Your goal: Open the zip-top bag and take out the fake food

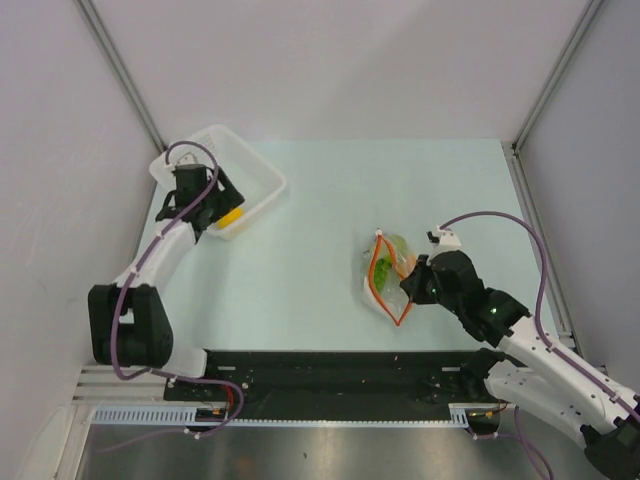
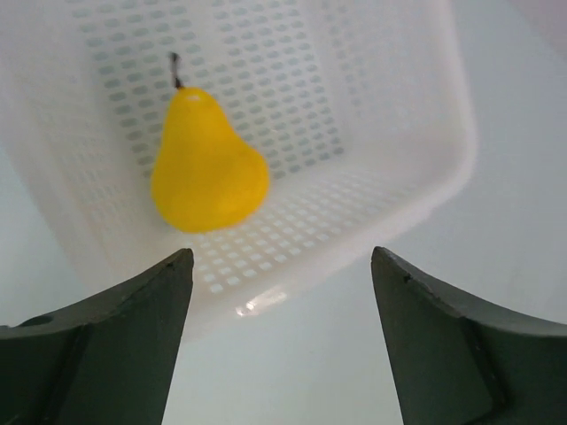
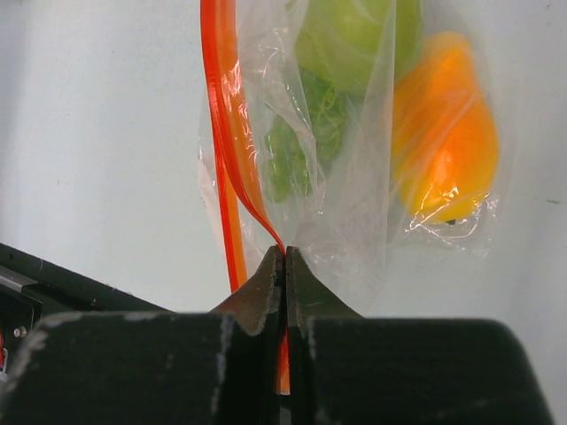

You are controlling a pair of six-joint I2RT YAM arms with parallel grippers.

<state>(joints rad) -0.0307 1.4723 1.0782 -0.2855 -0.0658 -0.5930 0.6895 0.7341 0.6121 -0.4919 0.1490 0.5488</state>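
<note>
Right wrist: right end effector (image 3: 285,258) pinches crinkly clear zip-top bag (image 3: 350,208); left wrist: left end effector (image 2: 282,261) spread wide

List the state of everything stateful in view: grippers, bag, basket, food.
left gripper: open, empty, above the basket.
right gripper: shut on the zip strip of the zip-top bag.
zip-top bag: zip parted, held by the right gripper, not empty.
basket: upright, holds one yellow pear.
yellow pear: out of the bag, lying in the basket.
green piece: inside the bag.
orange piece: inside the bag.
</note>
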